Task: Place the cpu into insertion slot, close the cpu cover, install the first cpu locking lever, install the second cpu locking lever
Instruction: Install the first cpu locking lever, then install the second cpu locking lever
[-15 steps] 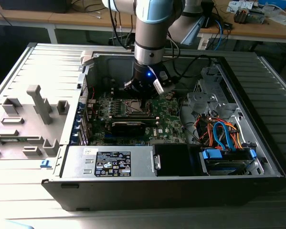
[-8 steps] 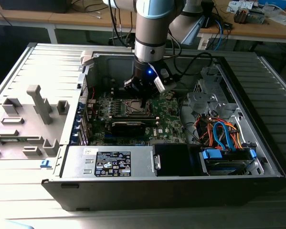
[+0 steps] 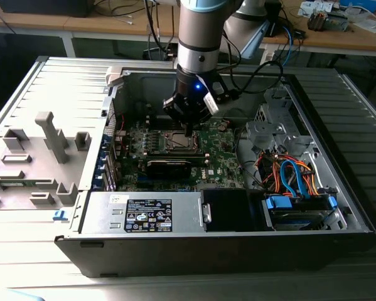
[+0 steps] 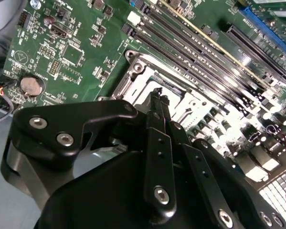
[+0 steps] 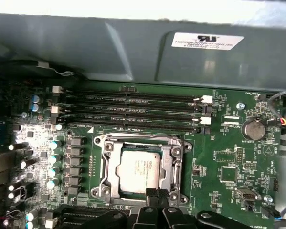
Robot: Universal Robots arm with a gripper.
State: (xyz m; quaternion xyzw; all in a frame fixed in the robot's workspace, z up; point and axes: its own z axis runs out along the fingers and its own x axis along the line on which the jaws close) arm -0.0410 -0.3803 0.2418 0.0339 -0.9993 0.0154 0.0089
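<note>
While the open computer case (image 3: pixel 194 238) lies on its side in the exterior view, the arm (image 3: pixel 200 37) comes straight down into it from above, and its gripper (image 3: pixel 189 130) sits at the far edge of the cpu socket on the green motherboard (image 3: pixel 219 157). A long black card (image 3: pixel 169 167) lies just in front of the socket, a power supply (image 3: pixel 144 213) fills the near wall, and a bundle of orange and blue cables (image 3: pixel 291 175) crowds the exterior view's right.

Seen in the second wrist view, the black fingers (image 4: pixel 158 143) are pressed together, their tips at the silvery socket frame, nothing pinched between them. A coin cell battery (image 4: pixel 30 86) sits well apart on the board.

Seen in the first wrist view, the cpu (image 5: pixel 140 169) lies flat in its slot, square to the socket, its pale metal top facing up. The cpu cover (image 5: pixel 109 162) frames it, lying down around it. Four long memory slots (image 5: pixel 133 112) run parallel beyond the socket, beside the case's grey wall.
</note>
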